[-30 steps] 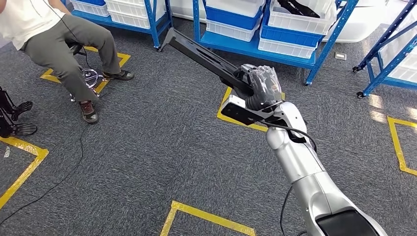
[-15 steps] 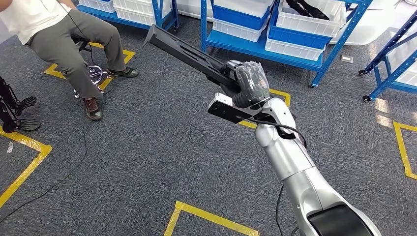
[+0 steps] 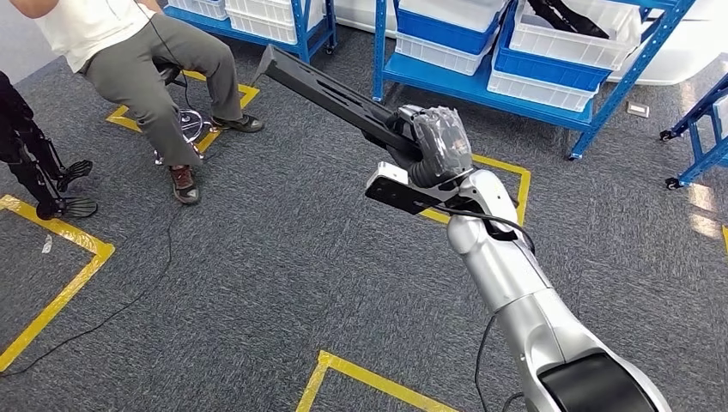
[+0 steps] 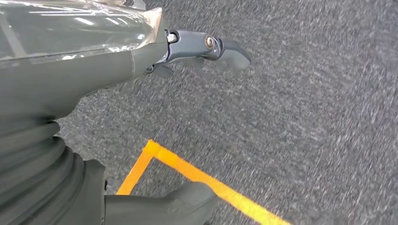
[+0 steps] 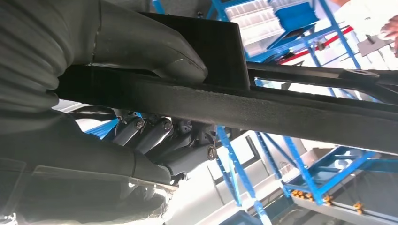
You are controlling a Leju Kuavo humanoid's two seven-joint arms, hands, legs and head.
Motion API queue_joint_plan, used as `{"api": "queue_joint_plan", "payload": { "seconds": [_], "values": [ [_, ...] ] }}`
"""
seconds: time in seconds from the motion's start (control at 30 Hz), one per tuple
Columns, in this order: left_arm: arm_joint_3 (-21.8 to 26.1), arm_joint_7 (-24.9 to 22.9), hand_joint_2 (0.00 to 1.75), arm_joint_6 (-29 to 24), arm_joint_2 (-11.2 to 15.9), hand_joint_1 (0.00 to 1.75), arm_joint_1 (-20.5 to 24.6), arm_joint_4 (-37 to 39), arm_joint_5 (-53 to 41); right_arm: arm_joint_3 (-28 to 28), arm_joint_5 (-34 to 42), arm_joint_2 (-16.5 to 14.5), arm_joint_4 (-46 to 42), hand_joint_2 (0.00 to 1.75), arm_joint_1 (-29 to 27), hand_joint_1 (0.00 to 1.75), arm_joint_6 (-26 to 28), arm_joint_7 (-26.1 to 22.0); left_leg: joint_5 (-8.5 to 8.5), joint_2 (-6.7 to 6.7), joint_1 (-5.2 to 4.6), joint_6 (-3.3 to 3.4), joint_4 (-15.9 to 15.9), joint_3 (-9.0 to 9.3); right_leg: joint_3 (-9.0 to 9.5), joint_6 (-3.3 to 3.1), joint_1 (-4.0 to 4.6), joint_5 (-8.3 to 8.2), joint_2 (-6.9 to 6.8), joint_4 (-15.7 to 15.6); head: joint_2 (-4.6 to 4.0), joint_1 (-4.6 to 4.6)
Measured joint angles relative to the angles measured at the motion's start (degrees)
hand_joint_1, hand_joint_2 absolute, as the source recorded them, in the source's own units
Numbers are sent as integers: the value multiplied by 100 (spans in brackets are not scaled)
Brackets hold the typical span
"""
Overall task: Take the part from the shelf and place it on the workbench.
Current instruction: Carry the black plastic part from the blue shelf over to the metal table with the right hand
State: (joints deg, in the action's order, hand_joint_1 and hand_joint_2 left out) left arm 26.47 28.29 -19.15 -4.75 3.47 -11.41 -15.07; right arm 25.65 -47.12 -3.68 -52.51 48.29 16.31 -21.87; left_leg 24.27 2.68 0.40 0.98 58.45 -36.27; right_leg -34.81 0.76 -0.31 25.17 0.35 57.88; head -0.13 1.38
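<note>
The right hand (image 3: 439, 142) grips one end of the long black part (image 3: 330, 90), whose length runs forward and left toward the blue shelf (image 3: 481, 81), while the left hand (image 4: 206, 47) hangs over carpet, holding nothing, fingers apart.

Open carpet (image 3: 283, 275) from 6 to 9 o'clock of right hand (image 3: 439, 146), w/ room to pass. Long black part (image 3: 330, 90) it holds juts toward 10 o'clock; its tip is near seated person (image 3: 154, 69). Blue shelf (image 3: 515, 73) w/ bins blocks 12 to 2 o'clock. Dark stand (image 3: 34, 163) at 9.
</note>
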Motion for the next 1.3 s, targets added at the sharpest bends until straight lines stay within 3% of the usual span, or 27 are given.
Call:
{"api": "queue_joint_plan", "payload": {
  "seconds": [0.07,0.13,0.2,0.23,0.27,0.33,0.4,0.53,0.6,0.67,0.7,0.73,0.77,0.83,0.9,0.93,1.07,1.13,1.2,1.23,1.27,1.3],
  "values": [
    [-2,-9,175,5,2,0,-10,0,-38,-2,27,17,16,175,2,171,36,-27,159,-78,16,-62,230,-95,49,-95,-50,-21,-24,-43,0,15],
    [-3,-20,175,3,-2,0,-10,0,-56,1,39,29,32,175,-12,171,60,-50,494,-170,36,-119,877,-394,83,-161,-59,-16,-41,-56,0,31],
    [-3,-32,175,-4,-4,0,-16,0,-58,8,45,45,53,175,-58,171,69,-61,714,-198,64,-167,1516,-730,95,-177,-55,-8,-57,-55,0,30],
    [-3,-35,175,-9,-5,0,-21,0,-58,13,46,50,60,175,-86,171,72,-62,678,-212,79,-185,1581,-780,96,-177,-55,-6,-64,-53,0,32],
    [-2,-35,175,-13,-5,0,-24,0,-59,17,46,54,63,175,-111,171,75,-62,540,-234,98,-197,1407,-708,99,-170,-59,-1,-68,-50,0,32],
    [-2,-35,175,-15,-5,0,-20,0,-61,22,45,56,63,175,-134,171,82,-62,187,-336,128,-212,647,-323,103,-134,-51,23,-75,-27,0,34],
    [-2,-34,175,-15,-12,0,-6,0,-62,22,44,64,63,175,-136,171,97,-62,32,-385,123,-174,134,-54,97,-76,-8,58,-85,4,0,21],
    [-2,-34,175,-15,-32,0,2,0,-62,22,41,84,62,175,-144,171,112,-62,-1,-307,72,-10,32,-9,64,38,28,127,-127,61,0,-9],
    [-2,-34,175,-15,-38,0,4,0,-63,21,42,106,62,175,-147,171,116,-61,-25,-272,74,79,0,11,-155,44,3,353,-114,506,0,-14],
    [-2,-31,175,-15,-34,0,5,0,-73,21,39,136,62,175,-170,171,117,-49,-23,-229,66,121,-1,9,-530,23,-17,666,-84,1302,0,-19],
    [-3,-29,175,-14,-34,0,5,0,-86,21,35,151,61,175,-196,171,117,-37,-21,-200,63,125,0,10,-681,37,-23,753,-73,1606,0,-17],
    [-3,-29,175,-9,-35,0,5,0,-101,21,29,169,58,175,-227,171,117,-18,-21,-170,60,126,1,10,-740,68,-25,757,-64,1716,0,-19],
    [-4,-32,175,-2,-38,0,4,0,-116,20,22,186,48,175,-255,171,117,1,-21,-138,58,125,3,11,-689,109,-27,676,-58,1600,0,-22],
    [-9,-50,175,21,-46,0,3,0,-145,18,-3,222,-5,175,-290,171,117,36,-20,-81,59,115,7,13,-329,178,-40,367,-33,836,0,-30],
    [-19,-80,175,36,-52,0,5,0,-171,18,-27,244,-79,175,-304,171,110,49,-15,-49,36,79,18,7,-9,160,-35,142,2,183,0,-25],
    [-24,-93,175,39,-54,0,4,0,-180,19,-37,250,-109,175,-315,171,104,50,-16,-42,27,51,19,3,47,130,-24,106,12,68,0,-22],
    [-36,-115,175,43,-60,0,-13,0,-211,22,-74,260,-209,175,-351,171,57,56,79,-89,50,-76,134,-58,79,-35,-58,57,-24,26,0,-10],
    [-39,-115,175,49,-63,0,-10,0,-222,24,-76,258,-257,175,-356,171,24,56,374,-167,68,-129,659,-296,104,-112,-70,54,-51,12,0,7],
    [-43,-115,175,61,-64,0,-9,0,-228,25,-81,259,-273,175,-390,171,-2,56,672,-192,78,-169,1375,-649,116,-145,-51,68,-90,13,0,14],
    [-43,-115,175,71,-63,0,-10,0,-229,25,-84,260,-273,175,-415,171,-10,56,716,-197,79,-181,1580,-763,118,-148,-44,73,-112,14,0,13],
    [-44,-115,175,79,-62,0,-11,0,-231,26,-86,261,-278,175,-440,171,-16,56,643,-211,79,-183,1558,-766,120,-149,-39,76,-135,15,0,15],
    [-44,-116,175,85,-59,0,-11,0,-233,26,-87,262,-287,175,-458,171,-22,56,481,-241,79,-176,1316,-652,124,-148,-39,80,-159,17,0,14]
  ]
}}
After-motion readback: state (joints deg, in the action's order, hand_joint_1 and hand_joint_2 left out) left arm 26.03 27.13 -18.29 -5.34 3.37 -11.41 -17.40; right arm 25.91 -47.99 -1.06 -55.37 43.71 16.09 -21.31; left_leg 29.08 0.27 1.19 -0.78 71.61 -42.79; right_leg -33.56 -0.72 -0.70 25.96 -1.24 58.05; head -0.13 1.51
